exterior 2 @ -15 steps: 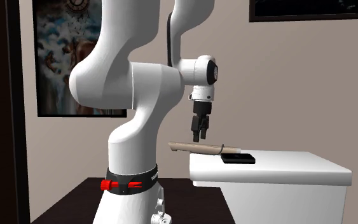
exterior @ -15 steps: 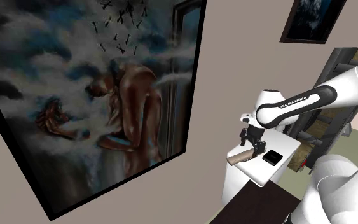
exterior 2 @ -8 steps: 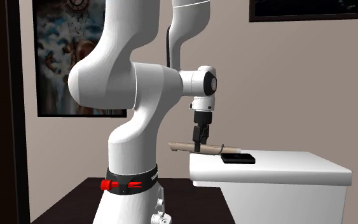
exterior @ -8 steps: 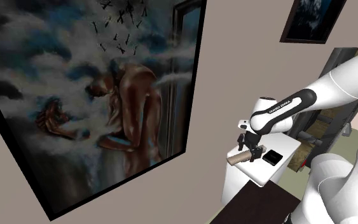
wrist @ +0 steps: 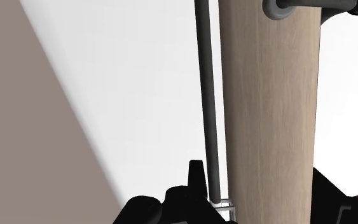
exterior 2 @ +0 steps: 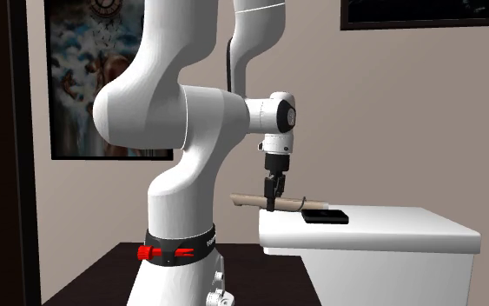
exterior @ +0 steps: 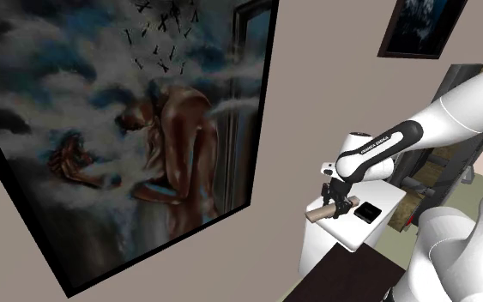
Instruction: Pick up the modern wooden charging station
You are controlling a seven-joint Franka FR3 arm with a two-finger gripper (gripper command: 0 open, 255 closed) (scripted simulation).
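- Step in hand, as far as I can judge: the grab itself. The reach looks done and the lift isn't.
- The charging station (exterior 2: 251, 201) is a long pale wooden board lying flat on a white cabinet (exterior 2: 390, 228), with one end sticking out past the cabinet's edge into open air.
- The gripper (exterior 2: 274, 202) points straight down and sits right on the board, near the cabinet's edge. In the wrist view the wood grain runs straight out ahead of it, with a thin dark rod (wrist: 208, 95) running just beside the board.
- Honestly can't tell whether the hand has clamped yet. It's down around the board, but none of the views shows me real contact on both sides.
- Next move, my guess: make sure the squeeze lands across the board's width, then go straight up. The hold looks off-centre on a long piece, so it could tip or twist once it leaves the cabinet.
- There's a flat black pad (exterior 2: 325, 216) on the cabinet at the board's far end. Can't say whether it's part of the station or just touching it, so worth watching on the lift.
- Writing: there's white lettering (exterior: 373, 147) on the dark section of the arm (exterior 2: 199, 122). It looks like the maker's name but is too tiny to read properly. No labels I can spot on the board or the pad.
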